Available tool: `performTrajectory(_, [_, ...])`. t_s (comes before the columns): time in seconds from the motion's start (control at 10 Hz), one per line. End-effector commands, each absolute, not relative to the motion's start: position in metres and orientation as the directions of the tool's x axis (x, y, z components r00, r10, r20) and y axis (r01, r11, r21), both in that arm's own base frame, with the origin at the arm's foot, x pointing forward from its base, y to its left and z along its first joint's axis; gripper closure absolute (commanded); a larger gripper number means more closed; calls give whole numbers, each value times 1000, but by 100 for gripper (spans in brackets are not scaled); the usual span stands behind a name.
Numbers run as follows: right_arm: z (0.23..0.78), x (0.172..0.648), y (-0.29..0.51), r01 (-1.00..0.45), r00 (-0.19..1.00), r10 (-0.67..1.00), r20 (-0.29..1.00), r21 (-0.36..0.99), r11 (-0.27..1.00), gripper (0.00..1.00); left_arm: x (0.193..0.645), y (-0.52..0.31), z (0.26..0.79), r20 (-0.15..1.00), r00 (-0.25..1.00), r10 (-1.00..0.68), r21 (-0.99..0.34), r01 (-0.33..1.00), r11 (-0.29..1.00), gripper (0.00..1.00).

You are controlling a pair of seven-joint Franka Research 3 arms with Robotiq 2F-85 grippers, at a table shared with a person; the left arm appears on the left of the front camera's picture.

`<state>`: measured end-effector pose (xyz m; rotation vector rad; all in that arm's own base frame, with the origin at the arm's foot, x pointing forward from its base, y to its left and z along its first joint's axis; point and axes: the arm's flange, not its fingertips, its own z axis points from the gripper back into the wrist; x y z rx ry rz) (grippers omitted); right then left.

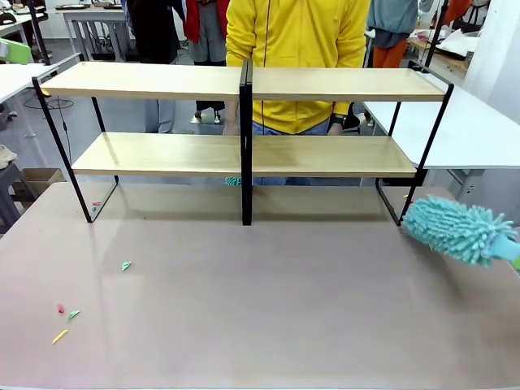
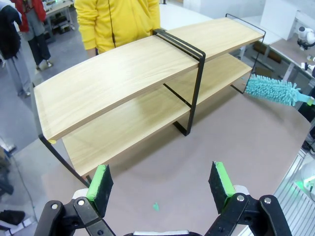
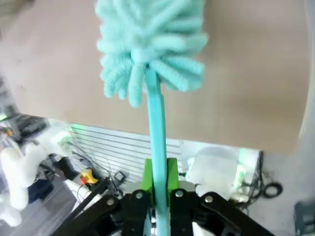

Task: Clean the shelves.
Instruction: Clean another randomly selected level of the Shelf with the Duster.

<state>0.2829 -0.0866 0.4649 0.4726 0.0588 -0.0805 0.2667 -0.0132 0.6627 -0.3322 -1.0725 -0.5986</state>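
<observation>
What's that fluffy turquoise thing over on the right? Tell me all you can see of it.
It is a duster with a shaggy head of soft turquoise strands, like microfibre, on a slim handle of the same colour that looks like plastic. The right gripper has its green-padded fingers shut on the handle. The head sits low over the tabletop, just outside the right end of the shelves; whether it touches either is unclear.

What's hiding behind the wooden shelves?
A person in a yellow top stands behind the shelves, and a bit of teal peeks out under the lower board. The boards cover the person's middle and the rest of that teal thing.
</observation>
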Motion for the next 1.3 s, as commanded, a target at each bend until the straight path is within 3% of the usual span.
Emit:
performTrajectory(0.0, [443,267,-94,-244,959,271,79,719,651,88,266,-15,663,891,347,-291,32,593,805,0])
performTrajectory(0.1, [444,266,-102,-353,910,377,173,800,486,88,266,-15,663,891,347,-291,32,593,805,0])
performTrajectory(0.3, [441,261,-117,-364,878,450,164,840,403,88,266,-15,663,891,347,-291,32,593,805,0])
performTrajectory(0.5, [446,254,-122,-523,747,574,336,830,196,88,266,-15,663,891,347,-291,32,593,805,0])
performTrajectory(0.6, [455,249,-122,-614,648,611,455,787,64,88,266,-15,663,891,347,-291,32,593,805,0])
performTrajectory(0.7, [461,248,-121,-635,624,632,460,769,67,88,266,-15,663,891,347,-291,32,593,805,0])
performTrajectory(0.9, [474,248,-117,-769,478,652,588,639,-12,88,266,-15,663,891,347,-291,32,593,805,0])
performTrajectory(1.1, [485,251,-118,-884,334,570,751,459,-86,88,266,-15,663,891,347,-291,32,593,805,0])
performTrajectory(1.2, [489,253,-121,-932,282,505,815,358,-57,88,266,-15,663,891,347,-291,32,593,805,0])
